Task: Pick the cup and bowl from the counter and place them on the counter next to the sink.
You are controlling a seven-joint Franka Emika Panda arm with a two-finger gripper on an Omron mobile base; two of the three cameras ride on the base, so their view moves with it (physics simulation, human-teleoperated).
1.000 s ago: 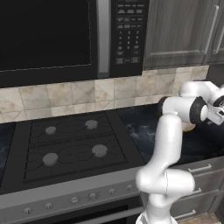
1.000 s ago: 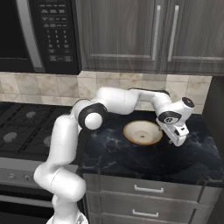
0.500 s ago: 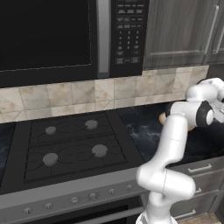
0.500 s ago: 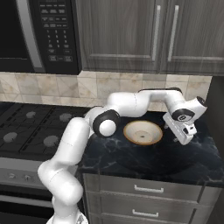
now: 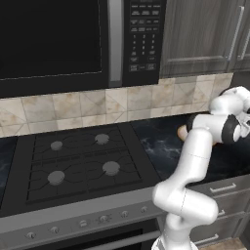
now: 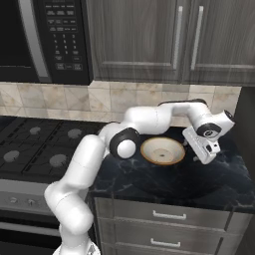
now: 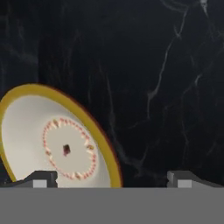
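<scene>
The bowl [image 6: 162,151], cream inside with a golden-brown rim, sits on the black marble counter [image 6: 199,185] just right of the stove. My gripper [image 6: 206,152] hangs low over the counter close beside the bowl's right edge, jaws wide open and holding nothing. In the hand view the bowl [image 7: 52,140] lies at lower left, its rim reaching in between the fingertips [image 7: 41,179], and the gripper [image 7: 112,180] looks down on bare marble. From the left base view a sliver of the bowl [image 5: 181,132] peeks out behind my arm. The cup and the sink are out of view.
A black gas stove [image 5: 78,156] takes up the left side, with a microwave [image 5: 73,39] above it. Dark wood wall cabinets [image 6: 164,40] hang over the counter, and drawers [image 6: 169,219] sit below it. A dark panel [image 6: 247,134] closes the counter's right end.
My hand has swung to the right, from over the bowl's right rim to beside it. The bowl has stayed put and the jaws have stayed open.
</scene>
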